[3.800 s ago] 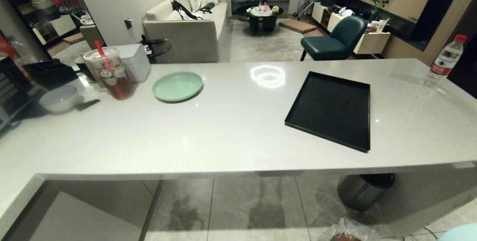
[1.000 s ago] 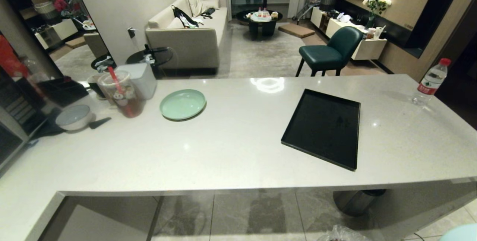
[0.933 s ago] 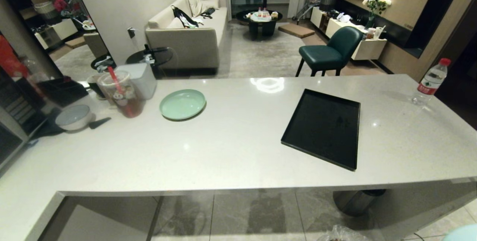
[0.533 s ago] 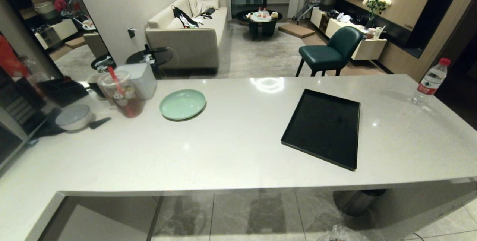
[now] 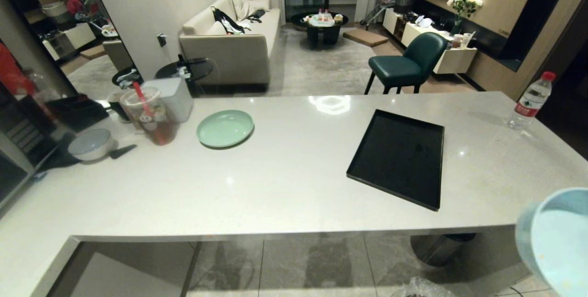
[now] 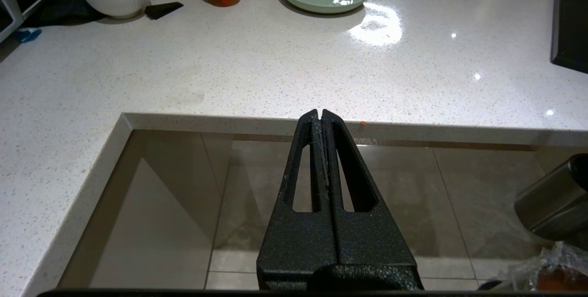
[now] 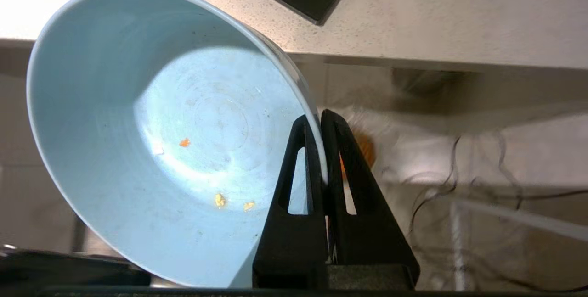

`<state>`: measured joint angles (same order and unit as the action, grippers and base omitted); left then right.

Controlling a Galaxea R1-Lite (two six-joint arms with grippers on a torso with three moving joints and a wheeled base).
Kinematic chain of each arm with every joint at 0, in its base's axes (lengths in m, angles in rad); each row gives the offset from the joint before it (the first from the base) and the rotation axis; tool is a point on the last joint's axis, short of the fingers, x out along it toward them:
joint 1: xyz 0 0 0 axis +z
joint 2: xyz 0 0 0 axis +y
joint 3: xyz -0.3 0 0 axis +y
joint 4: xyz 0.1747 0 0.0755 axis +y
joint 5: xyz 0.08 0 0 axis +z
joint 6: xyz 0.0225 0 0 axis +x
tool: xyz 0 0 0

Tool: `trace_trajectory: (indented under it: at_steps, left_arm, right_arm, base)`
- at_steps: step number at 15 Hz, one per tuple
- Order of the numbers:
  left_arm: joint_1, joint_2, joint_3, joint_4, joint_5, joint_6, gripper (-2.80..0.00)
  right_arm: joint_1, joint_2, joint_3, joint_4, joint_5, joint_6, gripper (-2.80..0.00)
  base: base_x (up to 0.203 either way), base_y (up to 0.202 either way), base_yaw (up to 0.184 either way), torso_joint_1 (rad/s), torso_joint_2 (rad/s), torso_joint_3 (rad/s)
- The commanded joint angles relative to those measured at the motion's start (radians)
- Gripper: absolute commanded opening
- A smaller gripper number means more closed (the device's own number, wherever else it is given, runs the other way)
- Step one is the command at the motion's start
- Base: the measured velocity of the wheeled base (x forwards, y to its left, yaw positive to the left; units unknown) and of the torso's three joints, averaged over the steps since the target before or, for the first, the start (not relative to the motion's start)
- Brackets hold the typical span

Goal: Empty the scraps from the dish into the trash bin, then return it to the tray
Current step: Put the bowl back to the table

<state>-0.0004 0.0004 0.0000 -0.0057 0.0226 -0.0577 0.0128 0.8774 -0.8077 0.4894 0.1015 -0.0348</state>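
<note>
1. The right gripper (image 7: 321,125) is clamped on the rim of the dish (image 7: 161,131), one finger inside the wall and one outside. A pinch on the thin rim is probably the only hold such narrow fingers can get on a round bowl.

2. The dish is tipped, its mouth facing the wrist camera. Only a few specks of scraps (image 7: 183,142) cling inside: one orange, a couple yellowish. I judge the emptying to be done, or all but done.

3. In the head view the dish (image 5: 558,242) shows at the lower right, off the counter's near edge and over the floor. Held there, it is on the same side as both the bin and the tray.

4. The bin (image 5: 420,288) is on the floor under that edge; only its crinkly bag shows. It is low and beside the robot, so a tipped dish can drop scraps into it without crossing the counter.

5. The tray (image 5: 399,157) lies bare on the counter, up and left of the dish, near the counter's front edge and within easy reach. The return calls for levelling the dish before it is set down, so that it does not land on its rim and tip.

6. The left gripper (image 6: 321,115) is pressed shut on nothing, parked higher than the counter (image 6: 229,72) edge and out of the work.

7. A steel bin (image 5: 441,246) under the counter, the green plate (image 5: 225,128) and the white bowl (image 5: 90,144) are well apart and play no part.
</note>
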Motion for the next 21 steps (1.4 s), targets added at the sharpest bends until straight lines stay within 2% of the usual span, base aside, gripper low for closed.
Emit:
trace_trajectory:
  at_steps: [1,6,11,15,21]
  left_arm:
    - [0.0,0.001,0.0,0.0,0.0,-0.001,-2.8]
    - [0.0,0.001,0.0,0.0,0.0,-0.001,-2.8]
    - [0.0,0.001,0.0,0.0,0.0,-0.001,-2.8]
    - [0.0,0.001,0.0,0.0,0.0,-0.001,-2.8]
    - [-0.001,0.001,0.0,0.0,0.0,-0.001,-2.8]
  right_arm:
    - [0.019,0.391,-0.184,0.008,0.0,0.071,-2.8]
    - [0.055,0.851,-0.567,0.021,-0.03,0.297,-2.8]
    - [0.042,1.126,-0.778,0.022,-0.098,0.437,-2.8]
    - [0.037,1.231,-0.811,0.001,-0.103,0.474,-2.8]
    - [0.04,1.339,-0.935,-0.006,-0.104,0.52,-2.8]
  base:
    - [0.0,0.0,0.0,0.0,0.0,0.0]
    - [0.0,0.0,0.0,0.0,0.0,0.0]
    - [0.0,0.0,0.0,0.0,0.0,0.0]
    - [0.0,0.0,0.0,0.0,0.0,0.0]
    - [0.0,0.0,0.0,0.0,0.0,0.0]
